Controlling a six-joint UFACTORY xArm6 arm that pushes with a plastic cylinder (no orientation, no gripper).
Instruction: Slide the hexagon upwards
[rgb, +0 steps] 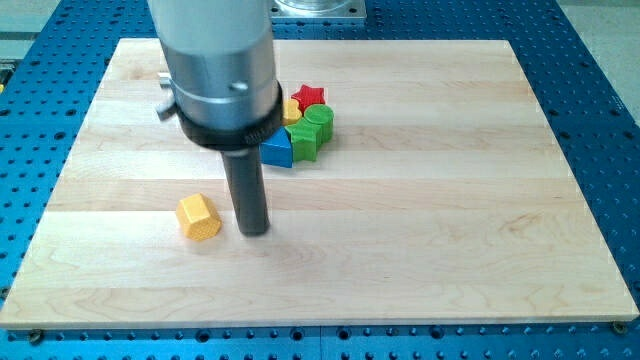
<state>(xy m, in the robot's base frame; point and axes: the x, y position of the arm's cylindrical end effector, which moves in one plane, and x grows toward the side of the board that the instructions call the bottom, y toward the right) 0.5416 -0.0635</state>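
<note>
Yellow hexagon (198, 217), my tip (255, 232) just right

Pale wood worktop (420, 250), planks running side to side, sitting on a blue metal base (590, 60) full of little holes. Some grey metal plate (318, 8) peeks past the worktop's far edge. Lighting's pretty even.

Pale wooden board (420, 200), planks glued side by side, smooth with a soft satin sheen. Sits on blue perforated metal table (600, 80). Yellow hexagon (198, 217) looks like matt plastic, same for the red star (310, 96) and green blocks (312, 128). Brushed silvery metal housing (215, 60), dark matt rod (247, 195).
</note>
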